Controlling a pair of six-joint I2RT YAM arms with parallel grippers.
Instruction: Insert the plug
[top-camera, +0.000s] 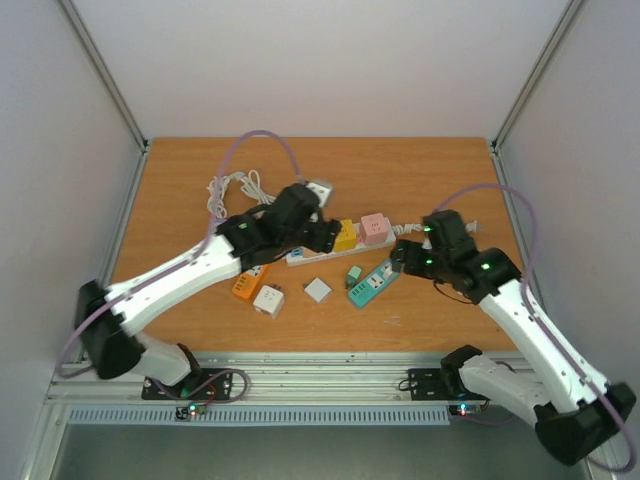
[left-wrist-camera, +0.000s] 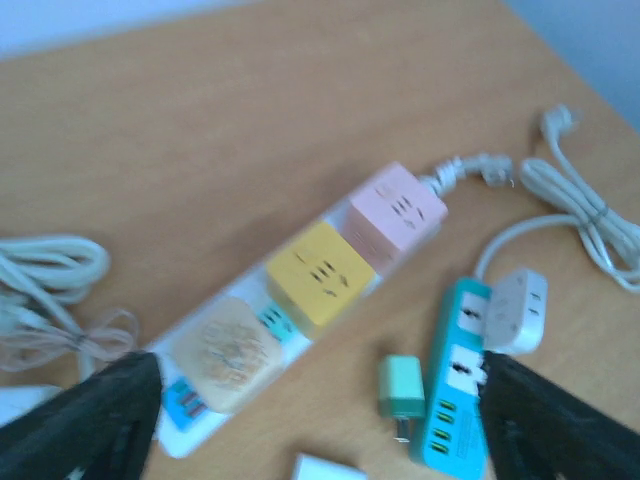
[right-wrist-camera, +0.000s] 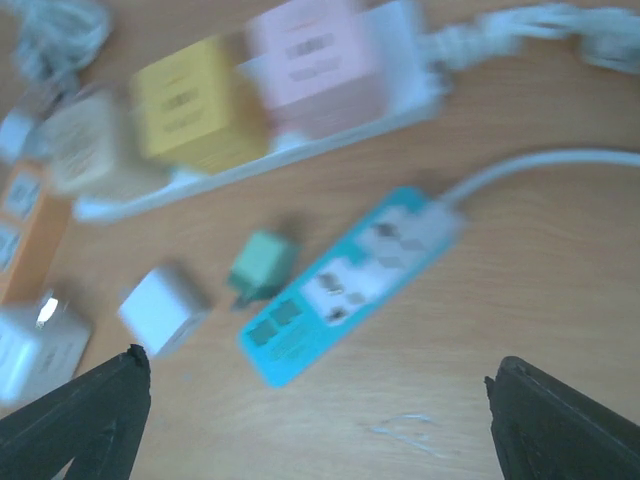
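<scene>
left jaws spread, empty, above white power strip (top-camera: 308, 257) end. right jaws spread, empty, near teal power strip (top-camera: 371, 285). green plug (top-camera: 354, 272) lies loose on tabletop (top-camera: 400, 180) between both strips.

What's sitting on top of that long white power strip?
A pink cube, a yellow cube and a beige cube sit on the white power strip. Sockets beneath them are covered.
</scene>
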